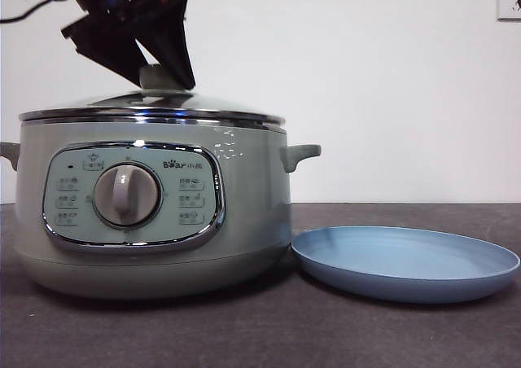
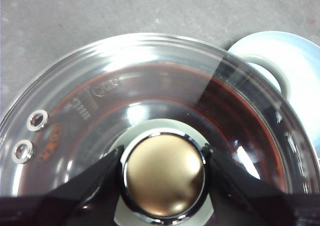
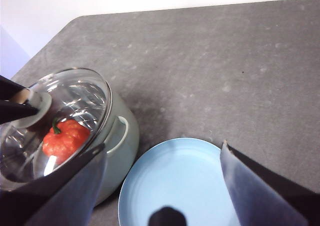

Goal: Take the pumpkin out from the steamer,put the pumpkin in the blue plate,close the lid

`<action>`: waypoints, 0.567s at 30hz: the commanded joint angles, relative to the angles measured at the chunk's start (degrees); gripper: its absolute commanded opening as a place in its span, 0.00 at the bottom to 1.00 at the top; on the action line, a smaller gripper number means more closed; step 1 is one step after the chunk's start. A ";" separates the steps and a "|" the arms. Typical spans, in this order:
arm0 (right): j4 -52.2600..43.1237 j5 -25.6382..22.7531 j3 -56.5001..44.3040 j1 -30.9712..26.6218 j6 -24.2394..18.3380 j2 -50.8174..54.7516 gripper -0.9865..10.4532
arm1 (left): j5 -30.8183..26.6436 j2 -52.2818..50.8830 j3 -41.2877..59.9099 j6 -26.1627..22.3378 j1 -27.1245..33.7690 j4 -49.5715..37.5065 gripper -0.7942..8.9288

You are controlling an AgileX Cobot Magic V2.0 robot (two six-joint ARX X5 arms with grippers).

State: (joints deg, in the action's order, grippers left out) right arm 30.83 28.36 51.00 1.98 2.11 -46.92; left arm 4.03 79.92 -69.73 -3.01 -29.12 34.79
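My left gripper [image 2: 162,173] clamps the knob of the domed glass lid [image 1: 155,107], which sits on the sage-green steamer [image 1: 244,213]. Through the glass the ribbed orange pumpkin [image 3: 65,140] lies inside. At right, the matte blue plate [image 1: 407,262] waits empty on the grey worktop [image 1: 244,335], my right gripper [image 3: 162,186] spread wide above it. I judge the smooth rounded knob could slip on lifting.

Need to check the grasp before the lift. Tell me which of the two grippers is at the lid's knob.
The left gripper: its fingers flank the knob of the lid on the steamer. The right gripper hangs open above the blue plate.
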 commanded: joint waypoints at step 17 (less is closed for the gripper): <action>-7.67 4.55 0.24 11.69 -0.07 -9.64 0.42 | -12.79 -27.69 -0.22 -0.07 -0.07 5.90 0.07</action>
State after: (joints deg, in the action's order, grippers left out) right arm 23.94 32.67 51.00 12.40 2.13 -55.90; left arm -8.19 53.78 -69.67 -2.98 -29.21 42.61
